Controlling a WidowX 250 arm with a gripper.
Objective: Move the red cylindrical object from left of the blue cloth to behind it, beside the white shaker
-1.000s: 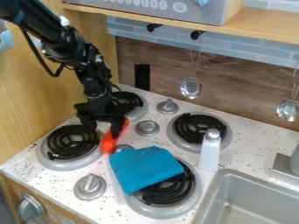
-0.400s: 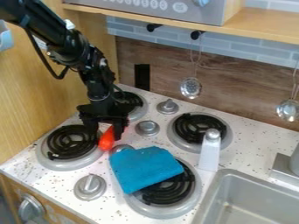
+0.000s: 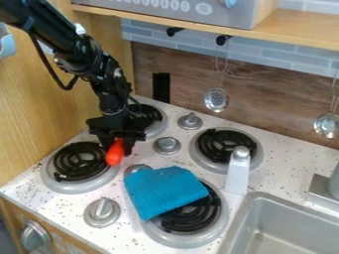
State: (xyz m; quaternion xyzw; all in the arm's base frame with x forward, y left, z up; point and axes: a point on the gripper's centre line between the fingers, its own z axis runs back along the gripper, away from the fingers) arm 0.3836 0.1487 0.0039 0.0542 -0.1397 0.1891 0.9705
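The long red-orange toy [image 3: 114, 154], smooth with a round bottom, is right between the black gripper's [image 3: 116, 150] jaws in the camera view. It points mostly up and down, close beside a curly black burner [image 3: 81, 159]. Nobody can tell if the jaws squeeze it. A soft-looking, folded blue cloth [image 3: 163, 191] partly covers another burner [image 3: 198, 212] on the speckled white stovetop [image 3: 136, 239].

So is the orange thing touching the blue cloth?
Apart. The camera view shows a bit of speckled white stovetop between the low end of the orange thing and the blue cloth.
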